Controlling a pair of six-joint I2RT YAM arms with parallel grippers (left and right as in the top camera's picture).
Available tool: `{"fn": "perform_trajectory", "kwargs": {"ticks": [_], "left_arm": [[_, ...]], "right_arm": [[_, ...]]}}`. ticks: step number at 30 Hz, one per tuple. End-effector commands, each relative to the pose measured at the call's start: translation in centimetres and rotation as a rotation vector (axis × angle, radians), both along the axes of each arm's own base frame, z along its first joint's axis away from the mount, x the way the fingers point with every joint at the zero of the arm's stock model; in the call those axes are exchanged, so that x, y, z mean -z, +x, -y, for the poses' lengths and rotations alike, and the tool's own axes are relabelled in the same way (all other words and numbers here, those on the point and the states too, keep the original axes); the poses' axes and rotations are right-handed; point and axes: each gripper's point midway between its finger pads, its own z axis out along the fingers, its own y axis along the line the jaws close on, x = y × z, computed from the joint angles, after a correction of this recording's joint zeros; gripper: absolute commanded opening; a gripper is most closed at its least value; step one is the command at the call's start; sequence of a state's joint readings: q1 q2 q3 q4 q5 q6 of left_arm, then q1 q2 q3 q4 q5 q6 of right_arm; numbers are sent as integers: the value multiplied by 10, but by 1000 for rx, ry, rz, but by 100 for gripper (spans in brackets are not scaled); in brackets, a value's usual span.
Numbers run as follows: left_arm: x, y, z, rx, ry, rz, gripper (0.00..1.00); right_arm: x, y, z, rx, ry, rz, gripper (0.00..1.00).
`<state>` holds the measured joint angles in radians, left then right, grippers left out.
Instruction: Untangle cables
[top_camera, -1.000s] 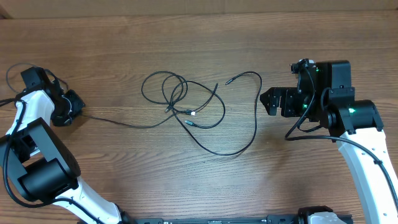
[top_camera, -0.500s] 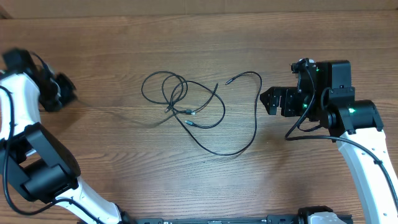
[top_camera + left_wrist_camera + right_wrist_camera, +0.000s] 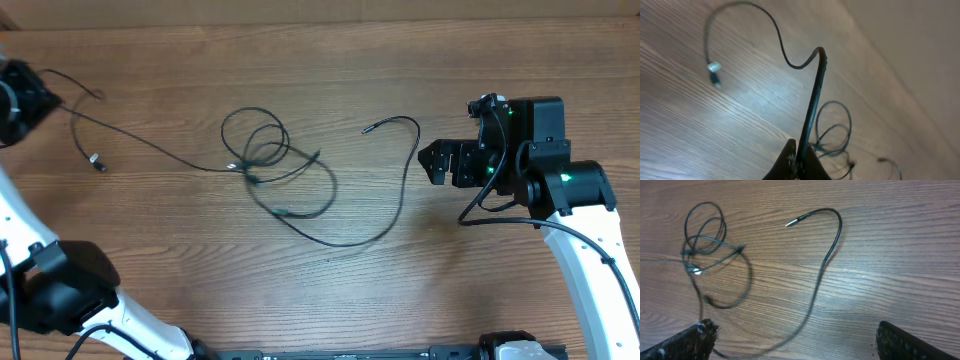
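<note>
Two arms reach over a brown wooden table on which the cables lie a little left of the middle, as thin black cords bunched into a few overlapping loops. From that bunch one cord runs left across the wood, drawn fairly straight, to the left gripper at the far left edge. Its jaws are pressed fully together on this cord. In the left wrist view the cord rises from between the closed fingers, kinks sharply at its top and curves away in a free tail. That tail ends in a small silvery plug, which hangs near the wood. The overhead view shows the same plug well to the left of the loops. A second, longer cord leaves the bunch on its lower side, sweeps right in a wide bow along the table and climbs again. It hooks over at the top and ends in another small plug that lies flat on the wood and points left. The right gripper sits just to the right of this bow, apart from it, with its jaws spread as wide as they go and nothing between them. In the right wrist view both dark fingertips show only at the bottom corners. The loops look slightly blurred from overhead, so how many cords cross in the knot cannot be told.
</note>
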<state>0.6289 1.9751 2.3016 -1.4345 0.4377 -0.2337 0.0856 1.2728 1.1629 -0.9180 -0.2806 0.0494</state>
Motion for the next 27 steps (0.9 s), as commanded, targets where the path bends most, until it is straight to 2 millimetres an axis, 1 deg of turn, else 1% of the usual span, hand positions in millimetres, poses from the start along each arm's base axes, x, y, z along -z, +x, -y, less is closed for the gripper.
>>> {"fn": "perform_trajectory", "kwargs": {"ticks": [1, 2, 4, 7, 10, 12, 15, 21, 23, 25, 27], "left_arm": [[-40, -15, -14, -39, 67, 81, 4], [-48, -20, -17, -49, 63, 98, 4], [-60, -23, -14, -32, 27, 150, 4], [-87, -21, 2, 97, -69, 314, 4], [-112, -23, 18, 190, -194, 458, 4], [-128, -24, 30, 270, -239, 546, 4], [-142, -25, 42, 340, -285, 621, 4], [-136, -24, 34, 314, -244, 596, 4], [-125, -23, 22, 269, -180, 541, 4], [-108, -24, 6, 202, -98, 456, 4], [-96, -26, -9, 148, -31, 387, 4]], "right_arm": [[0, 2, 2, 8, -4, 3, 100], [0, 2, 2, 8, -4, 3, 100], [0, 2, 2, 8, -4, 3, 100], [0, 2, 2, 8, -4, 3, 100], [0, 2, 2, 8, -4, 4, 100], [-1, 2, 2, 8, -4, 5, 100], [-1, 4, 2, 8, -3, 11, 100], [-1, 3, 2, 8, -4, 10, 100], [-1, 3, 2, 8, -4, 10, 100], [-1, 3, 2, 8, -4, 10, 100], [-1, 3, 2, 8, -3, 9, 100]]}}
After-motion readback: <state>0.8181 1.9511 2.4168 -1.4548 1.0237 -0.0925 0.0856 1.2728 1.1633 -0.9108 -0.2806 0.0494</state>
